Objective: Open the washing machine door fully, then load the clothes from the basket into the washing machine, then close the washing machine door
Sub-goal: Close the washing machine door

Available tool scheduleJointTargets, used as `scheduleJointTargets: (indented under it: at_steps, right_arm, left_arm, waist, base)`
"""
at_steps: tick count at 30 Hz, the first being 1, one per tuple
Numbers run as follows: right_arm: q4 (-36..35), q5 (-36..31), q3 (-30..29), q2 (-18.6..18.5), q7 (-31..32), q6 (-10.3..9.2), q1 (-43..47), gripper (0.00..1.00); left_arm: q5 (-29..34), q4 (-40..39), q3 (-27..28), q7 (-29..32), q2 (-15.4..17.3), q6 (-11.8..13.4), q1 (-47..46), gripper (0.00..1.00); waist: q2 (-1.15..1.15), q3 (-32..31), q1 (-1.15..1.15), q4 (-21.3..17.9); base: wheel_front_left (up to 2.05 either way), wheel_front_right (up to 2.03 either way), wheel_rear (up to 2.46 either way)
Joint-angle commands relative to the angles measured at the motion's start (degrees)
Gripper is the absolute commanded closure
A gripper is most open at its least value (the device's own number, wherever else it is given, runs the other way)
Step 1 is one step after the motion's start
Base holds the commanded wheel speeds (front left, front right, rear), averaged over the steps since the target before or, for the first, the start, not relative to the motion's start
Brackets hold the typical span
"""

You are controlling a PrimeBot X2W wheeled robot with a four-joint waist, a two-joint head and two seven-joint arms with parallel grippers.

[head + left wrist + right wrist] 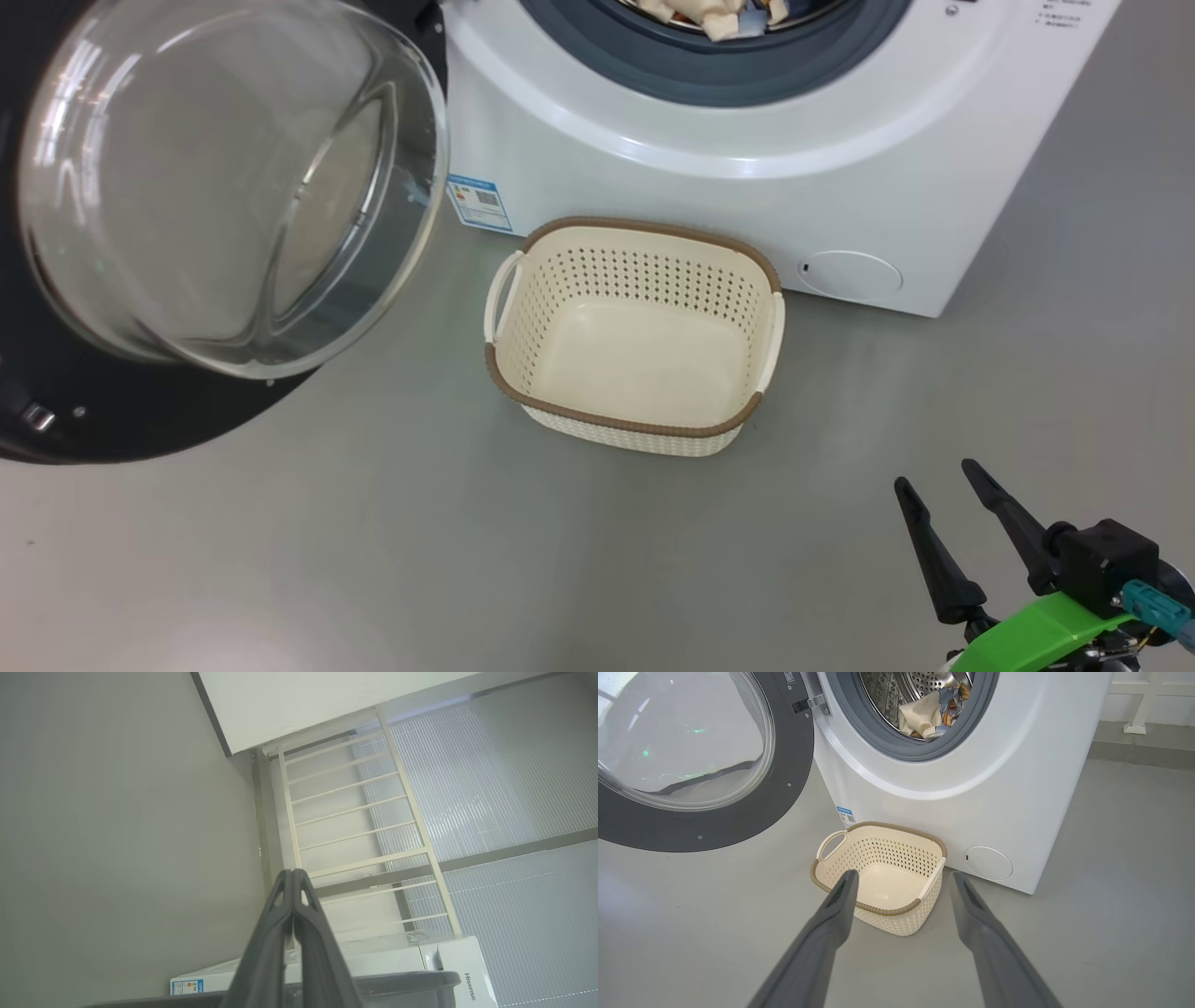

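The right claw (935,478) sits at the head view's lower right, its two dark fingers spread apart and empty, pointing up. The left claw (293,873) has its fingers pressed together, gripping nothing.

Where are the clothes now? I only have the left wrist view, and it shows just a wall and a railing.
Observer: In the right wrist view, the clothes lie inside the washing machine.
Operator: Is anything left in the basket?
Observer: No. The basket sits empty on the floor, right in front of the machine.
Operator: And the door?
Observer: The door hangs wide open on the left in the head view. It is not yet closed.
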Motion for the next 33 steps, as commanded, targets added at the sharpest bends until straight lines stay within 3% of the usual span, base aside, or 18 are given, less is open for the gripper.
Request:
scheduleJointTargets:
  at_steps: [1, 26, 33]
  right_arm:
    - [-1.9, -0.6, 1.2, -0.8, 0.1, 0.09, -1.9, 0.00]
    - [-2.9, -0.9, 1.4, -0.8, 0.3, 0.09, -2.6, 0.00]
    - [-2.4, -0.9, 1.1, -0.6, 0.0, 0.09, -2.5, 0.00]
  left_arm:
    - [-0.3, -1.1, 0.3, 0.9, 4.1, -0.7, -0.7, 1.00]
    - [-1.3, -0.1, -1.7, 6.1, 3.7, -0.8, -0.5, 1.00]
    - [-2.6, -2.5, -2.7, 11.2, 3.2, -1.0, 1.3, 1.00]
  waist:
    - [0.00, 0.6, 0.00, -0.6]
    - [0.00, 3.1, 0.00, -4.5]
    - [0.00, 3.1, 0.00, -4.1]
  base:
    - [0.00, 0.00, 0.00]
    - [0.00, 0.00, 0.00]
    - [0.00, 0.00, 0.00]
